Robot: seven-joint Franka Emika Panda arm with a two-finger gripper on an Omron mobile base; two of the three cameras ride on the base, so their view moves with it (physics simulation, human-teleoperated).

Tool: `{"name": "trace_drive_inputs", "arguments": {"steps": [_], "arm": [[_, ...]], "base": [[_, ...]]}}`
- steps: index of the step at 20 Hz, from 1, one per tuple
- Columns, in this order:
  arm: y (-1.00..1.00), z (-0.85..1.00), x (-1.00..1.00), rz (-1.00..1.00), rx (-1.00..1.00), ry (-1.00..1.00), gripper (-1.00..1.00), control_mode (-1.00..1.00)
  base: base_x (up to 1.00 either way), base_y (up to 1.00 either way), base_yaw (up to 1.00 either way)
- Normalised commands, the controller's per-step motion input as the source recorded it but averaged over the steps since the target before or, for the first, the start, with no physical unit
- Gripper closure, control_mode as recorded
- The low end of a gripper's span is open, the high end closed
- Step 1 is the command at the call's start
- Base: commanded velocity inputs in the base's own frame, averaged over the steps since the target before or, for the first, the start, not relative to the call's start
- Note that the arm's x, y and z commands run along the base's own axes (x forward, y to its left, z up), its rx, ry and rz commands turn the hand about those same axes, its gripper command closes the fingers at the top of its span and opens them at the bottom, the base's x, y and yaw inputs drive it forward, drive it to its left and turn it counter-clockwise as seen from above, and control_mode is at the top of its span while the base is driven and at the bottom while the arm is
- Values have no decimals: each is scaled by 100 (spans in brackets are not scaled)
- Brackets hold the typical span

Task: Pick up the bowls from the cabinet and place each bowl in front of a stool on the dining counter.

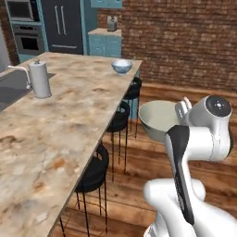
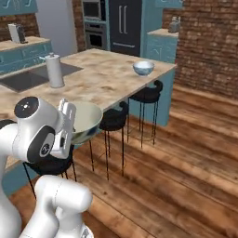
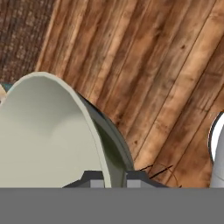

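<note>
Your gripper [image 3: 114,177] is clamped on the rim of the olive bowl [image 1: 159,119], mid-frame beside the stools [image 1: 95,169]. Keep it level and set it on the counter [image 1: 55,139], well short of the white bowl [image 1: 121,66] at upper centre.

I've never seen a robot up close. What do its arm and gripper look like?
The arm is glossy white, built of rounded segments with dark grey joint bands and a round dark cap with a small light mark. The gripper ends in two small dark grey fingers. No cables show.

stools [image 1: 92,171] black, row | paper towel roll [image 1: 40,79] upright | floor [image 2: 186,153] wood
</note>
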Motion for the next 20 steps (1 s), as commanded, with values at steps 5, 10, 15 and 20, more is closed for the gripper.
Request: {"name": "trace_drive_inputs", "arguments": {"steps": [5, 10, 15, 20], "arm": [[0, 0, 0, 0, 0, 0, 100, 100], [0, 0, 0, 0, 0, 0, 100, 100], [0, 0, 0, 0, 0, 0, 100, 100], [0, 0, 0, 0, 0, 0, 100, 100]], "base": [[47, -81, 66], [22, -81, 68], [4, -99, 63], [23, -100, 54]]}}
